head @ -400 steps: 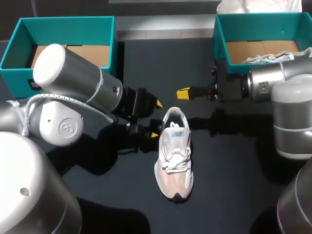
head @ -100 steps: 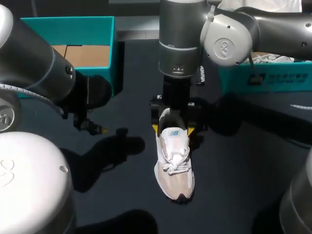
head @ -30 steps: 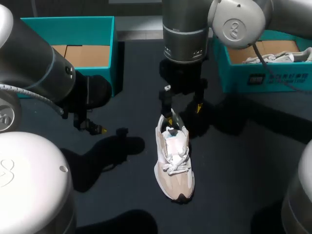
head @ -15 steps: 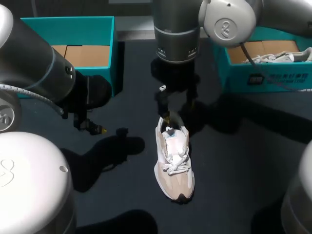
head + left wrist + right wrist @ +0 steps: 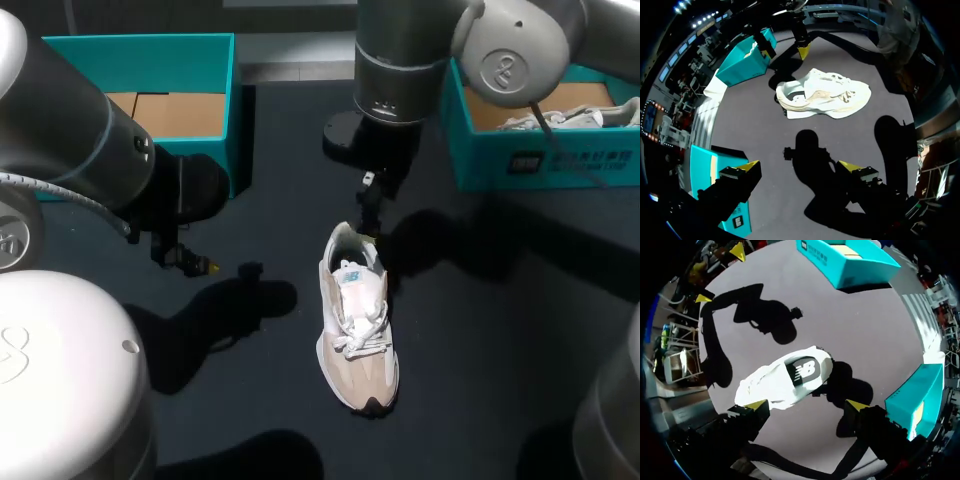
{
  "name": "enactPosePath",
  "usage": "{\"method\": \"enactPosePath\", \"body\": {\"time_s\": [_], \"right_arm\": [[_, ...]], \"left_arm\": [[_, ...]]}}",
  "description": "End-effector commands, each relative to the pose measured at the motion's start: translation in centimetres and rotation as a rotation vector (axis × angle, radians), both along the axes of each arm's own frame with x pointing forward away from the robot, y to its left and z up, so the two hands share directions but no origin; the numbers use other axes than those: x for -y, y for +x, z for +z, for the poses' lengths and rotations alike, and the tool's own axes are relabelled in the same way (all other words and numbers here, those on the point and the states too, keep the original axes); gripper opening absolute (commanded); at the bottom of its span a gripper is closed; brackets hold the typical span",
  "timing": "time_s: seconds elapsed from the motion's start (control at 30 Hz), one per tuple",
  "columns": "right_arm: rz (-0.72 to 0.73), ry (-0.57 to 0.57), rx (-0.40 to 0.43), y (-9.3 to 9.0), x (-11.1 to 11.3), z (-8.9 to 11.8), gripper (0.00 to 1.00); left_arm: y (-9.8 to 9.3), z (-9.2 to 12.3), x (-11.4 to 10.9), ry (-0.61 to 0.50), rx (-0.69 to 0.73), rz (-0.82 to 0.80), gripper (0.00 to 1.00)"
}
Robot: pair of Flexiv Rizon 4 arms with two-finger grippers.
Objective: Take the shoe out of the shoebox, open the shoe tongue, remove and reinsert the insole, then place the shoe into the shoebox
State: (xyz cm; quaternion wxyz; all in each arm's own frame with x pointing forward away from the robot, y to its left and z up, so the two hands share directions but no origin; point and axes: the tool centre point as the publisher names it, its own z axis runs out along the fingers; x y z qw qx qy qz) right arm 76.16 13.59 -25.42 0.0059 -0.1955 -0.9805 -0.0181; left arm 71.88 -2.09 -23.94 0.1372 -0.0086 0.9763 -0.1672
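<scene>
Shoe outside box, on tabletop centre, toe toward camera; small blue logo patch on tongue. Right gripper above heel, fingers spread, empty. Left gripper spread, well apart. Right shoebox side bears dark print.

Our right hand above the dark table, fingers spread, white shoe just ahead, far shoebox beyond, near shoebox beside us
</scene>
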Motion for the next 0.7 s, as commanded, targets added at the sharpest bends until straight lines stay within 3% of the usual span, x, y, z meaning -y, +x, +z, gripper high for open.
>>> {"method": "enactPosePath", "body": {"time_s": [0.03,0.23,0.43,0.7], "right_arm": [[0.547,0.104,0.152,-0.5,0.5,-0.1,1.0],[0.547,0.104,0.152,-0.5,0.5,-0.1,1.0],[0.568,0.125,0.088,0.7,0.3,-1.0,1.0],[0.571,0.053,0.087,2.8,-1.4,-3.9,1.0]], "left_arm": [[-0.2,0.0,-0.2,-0.001,0.001,-0.001,1.0],[-0.2,0.0,-0.2,-0.001,0.001,-0.001,1.0],[-0.2,0.0,-0.2,-0.001,0.001,-0.001,1.0],[-0.2,0.0,-0.2,-0.001,0.001,-0.001,1.0]]}}
